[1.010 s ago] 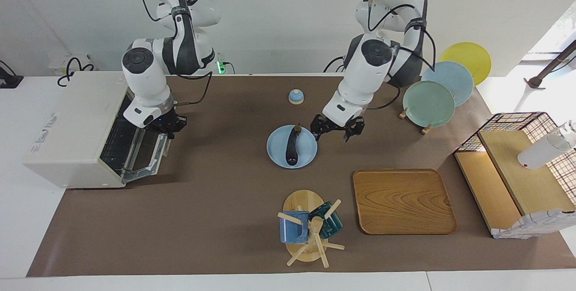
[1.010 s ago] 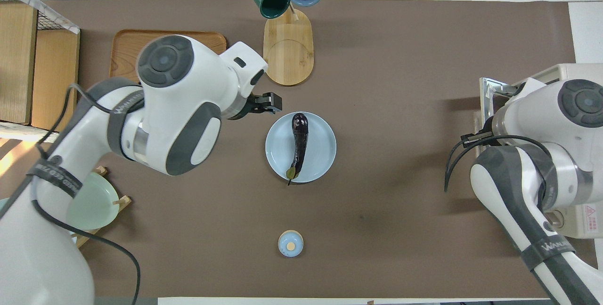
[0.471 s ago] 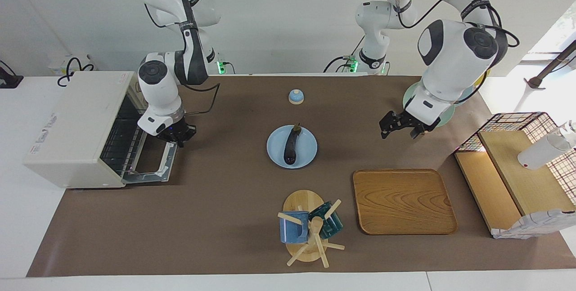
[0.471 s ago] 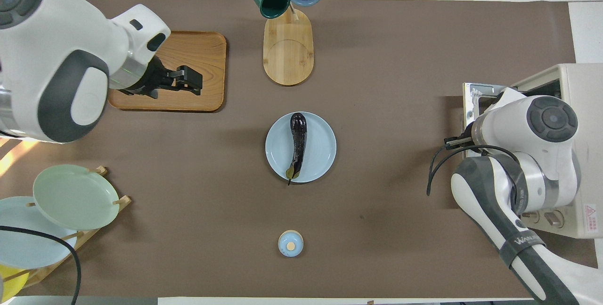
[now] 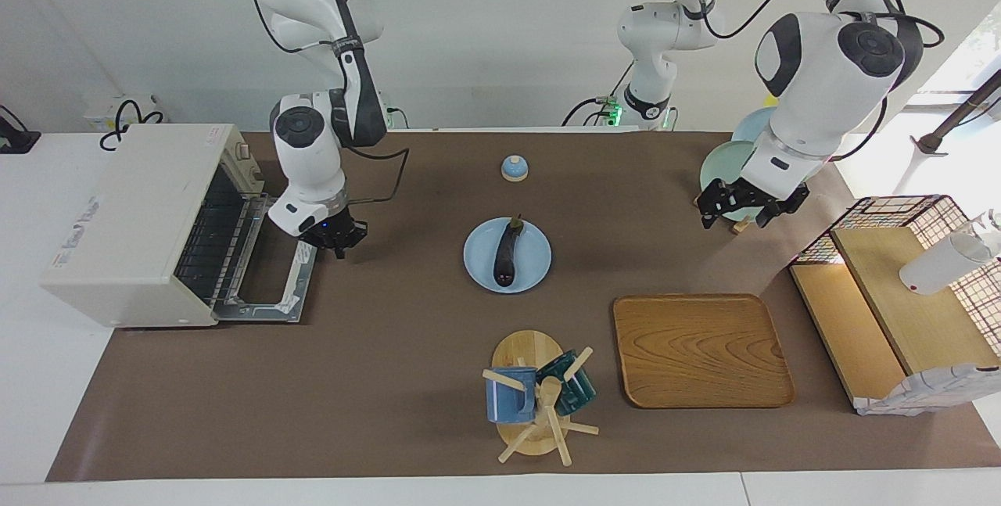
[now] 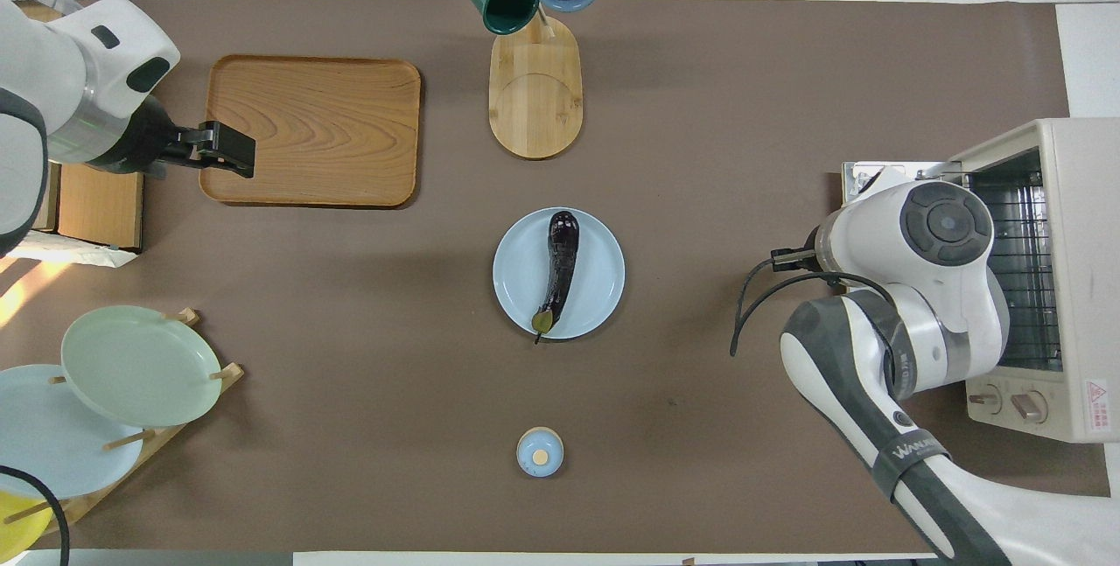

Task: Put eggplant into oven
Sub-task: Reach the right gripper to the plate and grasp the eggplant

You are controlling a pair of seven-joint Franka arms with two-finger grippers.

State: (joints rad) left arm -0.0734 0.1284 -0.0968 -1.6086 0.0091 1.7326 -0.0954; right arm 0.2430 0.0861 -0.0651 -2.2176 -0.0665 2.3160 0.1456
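Observation:
The dark purple eggplant (image 5: 506, 253) (image 6: 558, 269) lies on a light blue plate (image 5: 534, 249) (image 6: 604, 242) mid-table, stem end toward the robots. The off-white oven (image 5: 125, 209) (image 6: 1072, 199) stands at the right arm's end, its door (image 5: 274, 287) dropped flat and the wire rack showing. My right gripper (image 5: 338, 245) is shut on nothing, low over the door's outer edge, a plate's width short of the eggplant's plate; the wrist hides it in the overhead view. My left gripper (image 5: 735, 218) (image 6: 229, 149) hangs open and empty in the air, over the wooden tray's edge.
A wooden tray (image 5: 701, 349) (image 6: 311, 129) and a mug tree (image 5: 536, 396) (image 6: 534, 85) with two mugs lie farther from the robots than the plate. A plate rack (image 5: 747, 177) (image 6: 131, 365), a wire-mesh shelf (image 5: 899, 310) and a small blue bell (image 5: 514, 168) (image 6: 540, 450) also stand on the mat.
The oven door has swung down flat and my right gripper has moved off it toward the plate. My left gripper has swung away from the plate toward the left arm's end.

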